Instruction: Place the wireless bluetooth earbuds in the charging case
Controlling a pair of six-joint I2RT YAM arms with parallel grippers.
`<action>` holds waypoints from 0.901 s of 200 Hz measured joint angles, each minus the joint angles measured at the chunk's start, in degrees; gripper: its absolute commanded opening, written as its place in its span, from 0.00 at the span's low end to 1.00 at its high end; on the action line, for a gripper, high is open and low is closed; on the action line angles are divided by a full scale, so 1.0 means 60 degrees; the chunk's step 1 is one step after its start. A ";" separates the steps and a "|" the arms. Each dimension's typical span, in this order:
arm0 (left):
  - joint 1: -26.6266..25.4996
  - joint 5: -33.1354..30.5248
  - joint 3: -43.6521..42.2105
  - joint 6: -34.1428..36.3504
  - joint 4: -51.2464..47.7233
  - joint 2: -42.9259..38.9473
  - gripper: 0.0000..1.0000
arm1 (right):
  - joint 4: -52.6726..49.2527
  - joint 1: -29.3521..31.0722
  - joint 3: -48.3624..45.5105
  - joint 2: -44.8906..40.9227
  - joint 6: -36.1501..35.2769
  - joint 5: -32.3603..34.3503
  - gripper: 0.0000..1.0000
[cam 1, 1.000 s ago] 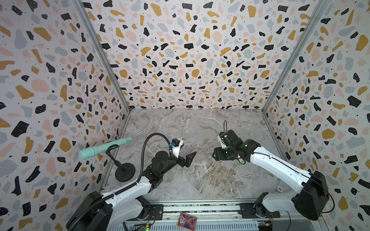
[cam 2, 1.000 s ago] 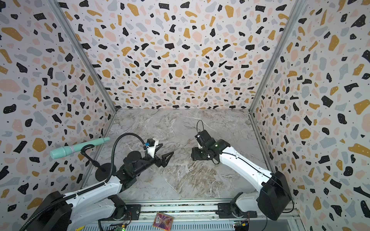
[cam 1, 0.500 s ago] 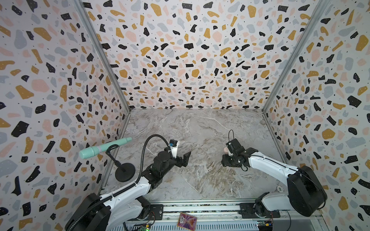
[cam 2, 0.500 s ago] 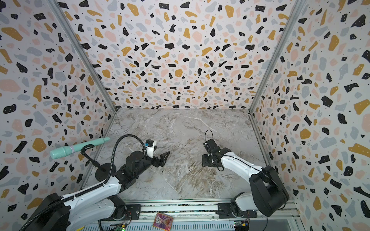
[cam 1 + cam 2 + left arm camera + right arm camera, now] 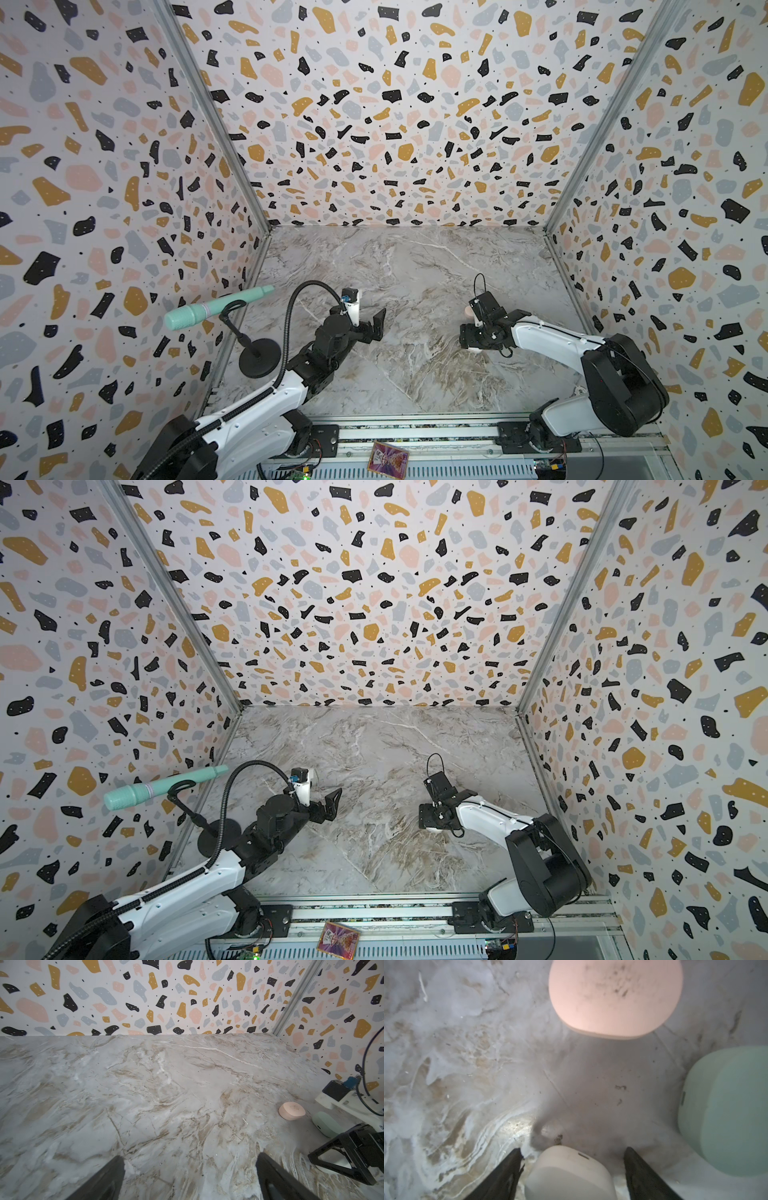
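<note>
Earbuds nowhere visible; white case (image 5: 571,1174), likely light, rigid, slick, sits on surface (image 5: 446,1043) between right end effector (image 5: 573,1149) jaws, spread and clear of it, near pink case (image 5: 614,995) and mint case (image 5: 726,1109), so pinch its flat flanks; left end effector (image 5: 190,1157) wide open, empty.

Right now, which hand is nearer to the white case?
The right. The right hand is open directly over the white case, with one finger on each side of it. The left hand is open far off, across the marble table.
</note>
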 measured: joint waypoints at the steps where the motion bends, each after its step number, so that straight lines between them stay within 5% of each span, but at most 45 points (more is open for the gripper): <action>1: 0.0000 -0.0015 0.0000 0.0004 -0.0004 -0.0015 1.00 | 0.0000 0.0004 0.0000 -0.0007 0.0000 -0.0004 0.88; 33: 0.0011 -0.0725 0.0000 0.0273 -0.0259 -0.0597 1.00 | -0.0175 -0.0015 0.0015 -0.0372 -0.0135 0.0000 1.00; 105: 0.1009 -0.2579 -0.0929 0.1563 0.0237 -0.2557 1.00 | 0.0506 -0.0532 0.0627 -0.2255 -0.1552 0.0965 0.99; 136: 0.1840 -0.3020 -0.1647 0.1916 0.0790 -0.2892 1.00 | 0.2047 -0.1049 0.0306 -0.2364 -0.2699 0.1880 0.99; 180: 0.3075 -0.2896 -0.2404 0.2084 0.2397 -0.1967 1.00 | 0.5792 -0.2320 -0.2011 -0.2543 -0.4138 0.1785 1.00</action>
